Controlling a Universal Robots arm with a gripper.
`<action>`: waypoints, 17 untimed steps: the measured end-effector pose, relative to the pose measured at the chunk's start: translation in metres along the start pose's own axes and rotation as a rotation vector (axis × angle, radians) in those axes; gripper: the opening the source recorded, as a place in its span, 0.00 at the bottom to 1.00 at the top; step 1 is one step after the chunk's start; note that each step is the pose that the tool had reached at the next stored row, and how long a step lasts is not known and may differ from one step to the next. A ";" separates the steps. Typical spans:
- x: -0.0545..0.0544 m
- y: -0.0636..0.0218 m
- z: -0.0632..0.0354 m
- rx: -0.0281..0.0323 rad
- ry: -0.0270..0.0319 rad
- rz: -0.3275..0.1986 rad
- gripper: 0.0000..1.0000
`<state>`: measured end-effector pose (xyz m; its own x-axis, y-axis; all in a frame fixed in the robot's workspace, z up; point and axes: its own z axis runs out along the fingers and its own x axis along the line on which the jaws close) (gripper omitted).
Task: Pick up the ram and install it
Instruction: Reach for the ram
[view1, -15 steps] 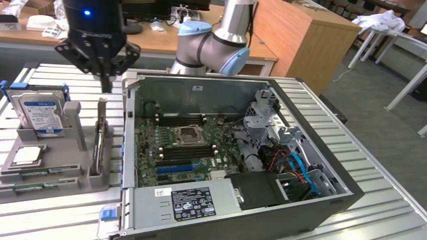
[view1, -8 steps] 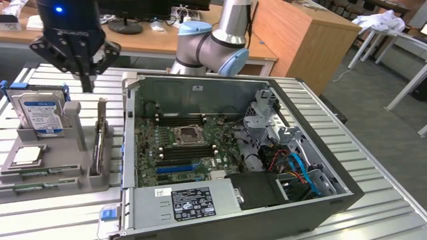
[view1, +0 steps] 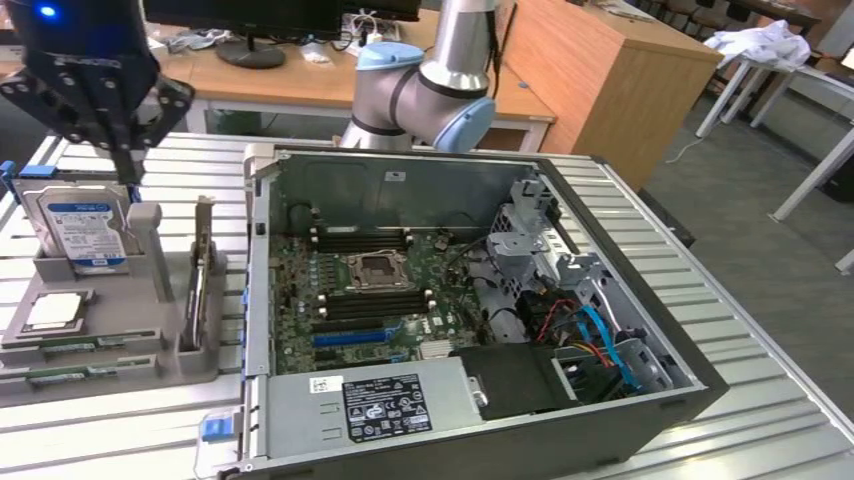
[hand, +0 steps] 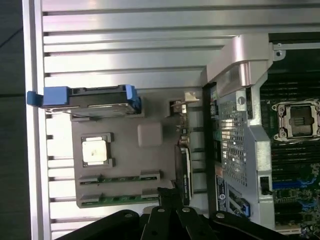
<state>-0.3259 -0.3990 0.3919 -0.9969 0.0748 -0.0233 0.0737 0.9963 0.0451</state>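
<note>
At the near edge of the silver ribbed metal tabletop (view1: 134, 425) (hand: 125, 50), an open dark-grey desktop computer case (view1: 374, 185) (hand: 240, 65) lies on its side. Its green motherboard (view1: 387, 290) faces up and its labelled power supply sits nearest.

Beside the case, toward the tabletop's edge on the exterior view's left, stands a grey plastic parts holder (view1: 147, 360) (hand: 150, 135). At the holder's near end a long, thin green circuit-board ram stick (view1: 80, 345) (hand: 120, 178) lies flat in a slot. A second stick like it (view1: 67, 373) (hand: 120, 198) lies just nearer the tabletop's edge.

Behind them in the holder are a square silver processor chip (view1: 54, 310) (hand: 96, 150) and then a silver-and-blue labelled hard drive (view1: 80, 230) (hand: 95, 97) standing upright. A thin dark board (view1: 200, 280) (hand: 186, 165) stands on its edge along the holder's case side.

The black gripper (view1: 127, 165) (hand: 170, 194) hangs over the holder's far end, above the hard drive. Its jaws are drawn together and hold nothing. The ram stick lies nearer than the jaws and lower, apart from them. In the wrist view the tips line up beside the end of the flat sticks and next to the on-edge board.

Farther back rises the grey robot arm with pale blue joint caps (view1: 427, 90). Beyond it are a wooden desk (view1: 307, 85) carrying a monitor foot, a wooden cabinet (view1: 601, 80), white-legged tables (view1: 787, 90) and a grey floor (view1: 761, 200).
</note>
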 end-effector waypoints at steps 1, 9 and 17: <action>0.004 -0.0003 0.0000 0.0000 0.0000 0.000 0.11; 0.041 -0.0032 0.0006 0.0001 0.0001 0.000 0.24; 0.051 -0.0041 0.0006 0.0001 0.0001 -0.001 0.31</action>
<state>-0.3770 -0.3992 0.3899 -0.9970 0.0737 -0.0233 0.0726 0.9963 0.0450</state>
